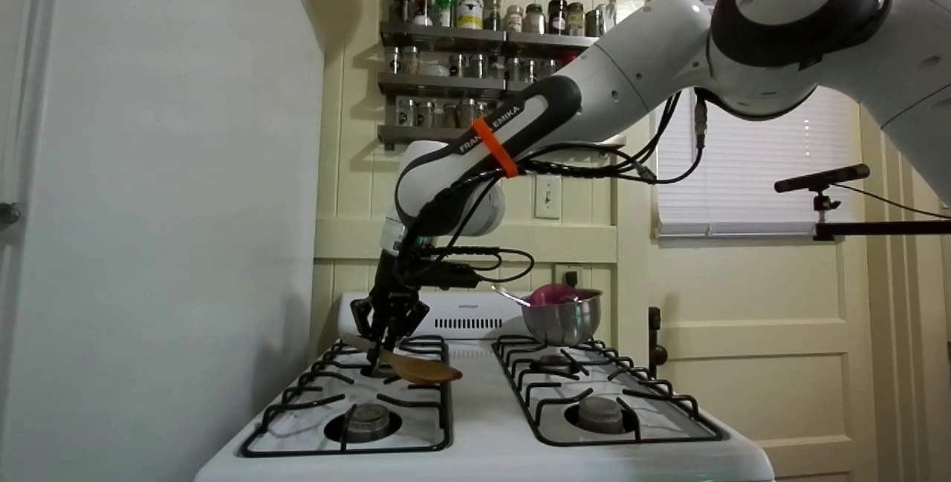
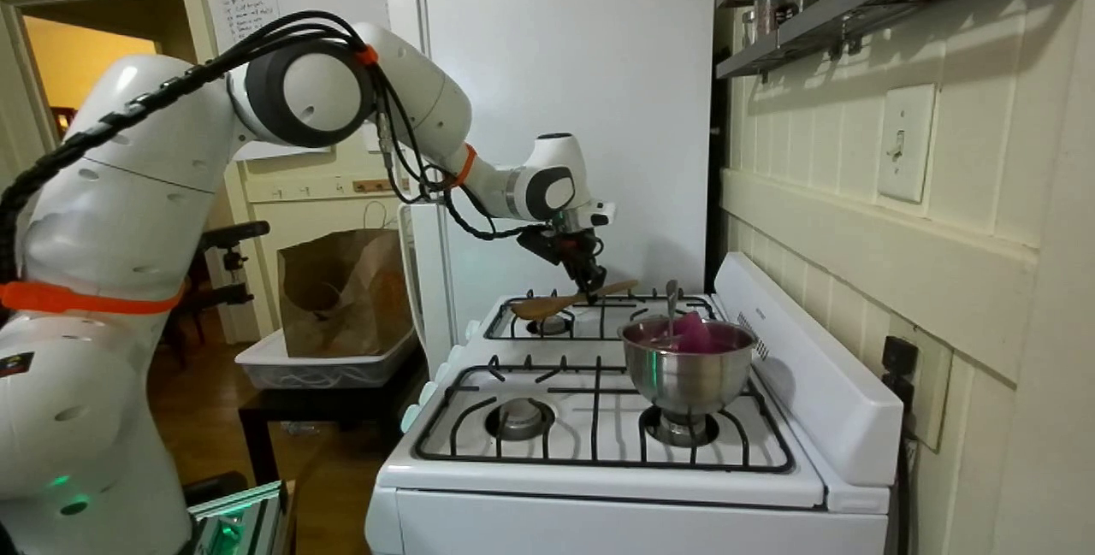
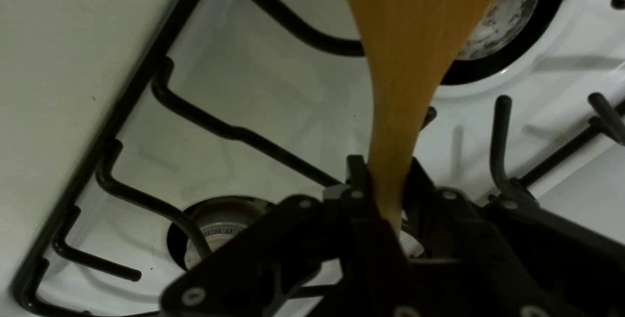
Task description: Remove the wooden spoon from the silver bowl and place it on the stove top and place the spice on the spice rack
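Note:
My gripper [image 1: 380, 352] is shut on the handle of the wooden spoon [image 1: 423, 371], low over the burner grates nearest the fridge. The spoon also shows in an exterior view [image 2: 541, 308], its head lower than its handle end. I cannot tell whether it touches a grate. In the wrist view the spoon [image 3: 415, 29] runs up from between the fingers [image 3: 388, 175], its head cut off by the frame. The silver bowl [image 2: 687, 380] stands on the rear grate on the other side of the stove top [image 1: 475, 430]. The spice rack [image 1: 442, 38] holds several jars; which is the spice cannot be told.
The silver bowl holds a pink object [image 2: 697, 334] and a metal handle [image 2: 672, 303]. A white fridge [image 1: 171, 207] stands close beside the stove. The stove's back panel [image 2: 804, 384] and the wall are behind. A paper bag [image 2: 351, 290] stands in a plastic bin.

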